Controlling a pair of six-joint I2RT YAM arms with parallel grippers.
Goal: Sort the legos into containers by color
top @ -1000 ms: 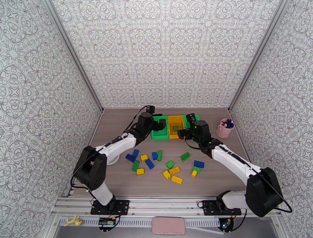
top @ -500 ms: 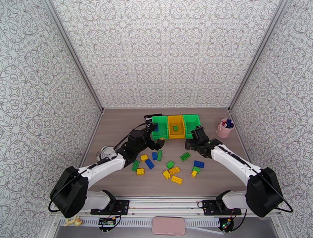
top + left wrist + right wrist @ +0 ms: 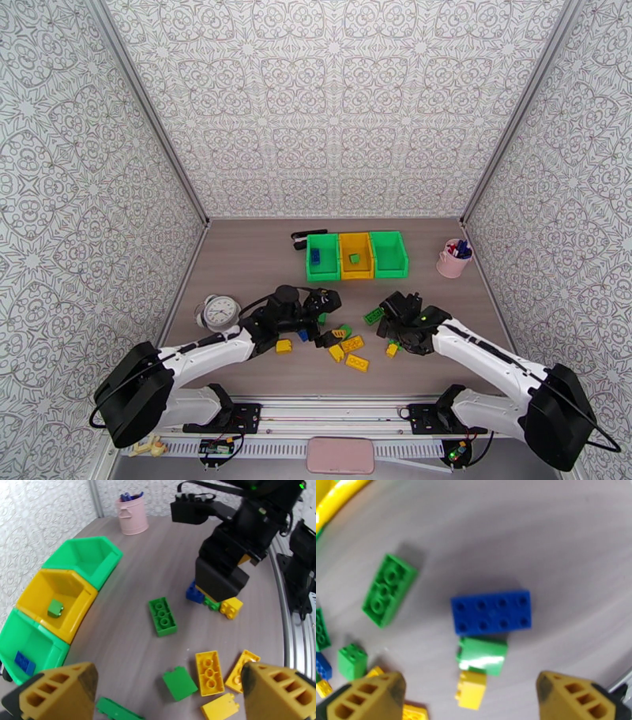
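My right gripper (image 3: 470, 695) hangs spread and empty over the blue brick (image 3: 491, 612). The brick lies flat on the woodgrain table (image 3: 553, 539), with a green brick (image 3: 482, 655) touching it at 6 o'clock. It looks like hard, glossy, studded plastic: light, stiff, probably slick, so I'd pinch across its long flat sides. My left gripper (image 3: 168, 691) is spread too, above yellow bricks (image 3: 208, 672). The bins (image 3: 355, 275) sit at the pile's 12 o'clock.

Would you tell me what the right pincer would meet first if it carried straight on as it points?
The right pincer would probably meet the small yellow brick between its tips; depth is unclear.
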